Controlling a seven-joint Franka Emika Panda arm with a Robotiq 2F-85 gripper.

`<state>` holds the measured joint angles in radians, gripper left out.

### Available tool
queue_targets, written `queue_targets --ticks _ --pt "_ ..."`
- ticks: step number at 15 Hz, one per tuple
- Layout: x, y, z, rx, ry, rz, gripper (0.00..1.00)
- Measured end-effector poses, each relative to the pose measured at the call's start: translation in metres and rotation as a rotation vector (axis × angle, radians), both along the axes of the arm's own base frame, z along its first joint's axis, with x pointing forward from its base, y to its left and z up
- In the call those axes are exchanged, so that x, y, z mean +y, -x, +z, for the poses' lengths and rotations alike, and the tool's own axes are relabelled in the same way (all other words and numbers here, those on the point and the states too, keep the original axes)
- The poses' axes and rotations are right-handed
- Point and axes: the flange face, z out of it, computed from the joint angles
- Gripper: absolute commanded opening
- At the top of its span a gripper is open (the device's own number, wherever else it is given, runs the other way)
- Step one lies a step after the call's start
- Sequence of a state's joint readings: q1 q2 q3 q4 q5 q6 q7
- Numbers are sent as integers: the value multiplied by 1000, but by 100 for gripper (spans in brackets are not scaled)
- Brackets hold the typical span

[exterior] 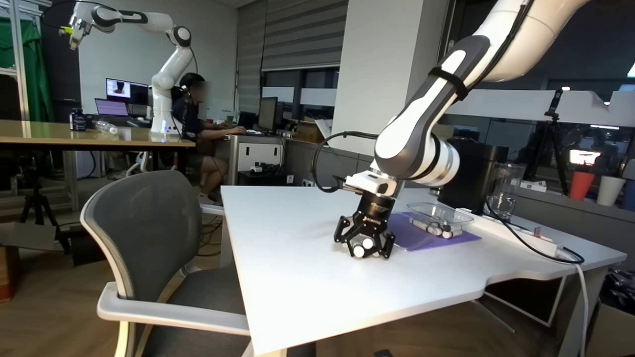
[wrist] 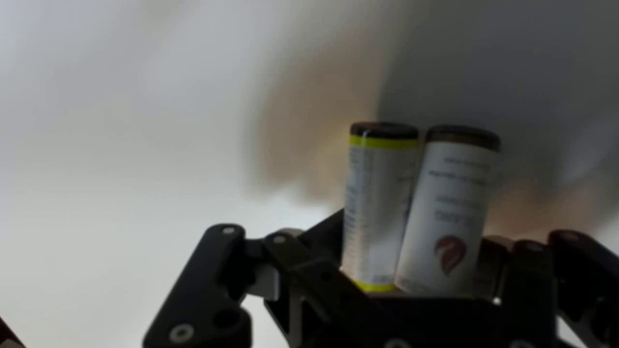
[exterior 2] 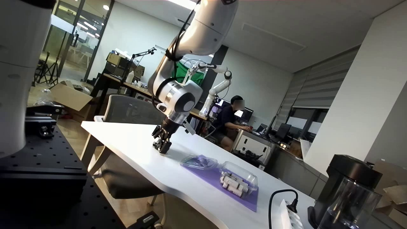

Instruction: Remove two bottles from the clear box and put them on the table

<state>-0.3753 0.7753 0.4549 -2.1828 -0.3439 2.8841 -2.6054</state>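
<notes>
While the black gripper (exterior: 367, 252) points down low over the white table (exterior: 297, 277), it holds two small bottles (exterior: 367, 243) pinched side by side, its jaws parted only by the breadth of the pair. In the wrist view they lie squarely between the fingers (wrist: 330, 237): a yellow-banded bottle (wrist: 379, 208) sits against one finger, and a bottle with a dark red mark (wrist: 447, 212) sits against the opposite one. The two appear to touch at their lower ends in that view and lean slightly apart toward their dark ends, which jut out beyond the fingers. In an exterior view their pale round ends show between the fingertips, one higher than the other, close to the table; whether they touch it I cannot tell. The clear box (exterior 2: 244, 174) lies well apart from the gripper, on a purple mat (exterior 2: 210, 175), and more bottles (exterior 2: 233, 184) lie in it, heaped together on their sides. A clear lid-like piece (exterior 2: 190, 162) rests on the mat next to the box, on the side nearer the gripper. The gripper itself stands near the mat, off its edge, and a tall black box-shaped object (exterior: 469, 173) stands beyond the clear box, on the side away from the gripper.
</notes>
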Motion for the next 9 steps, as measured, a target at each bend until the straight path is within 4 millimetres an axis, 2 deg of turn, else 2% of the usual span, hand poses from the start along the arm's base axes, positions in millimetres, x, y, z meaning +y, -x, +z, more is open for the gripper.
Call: queue_targets --ticks 5,7,9 --pt "0 -5 4 -26 28 -23 94" --pt "-1 -6 5 -31 42 -22 100" --pt "-1 -8 4 -35 57 -19 100"
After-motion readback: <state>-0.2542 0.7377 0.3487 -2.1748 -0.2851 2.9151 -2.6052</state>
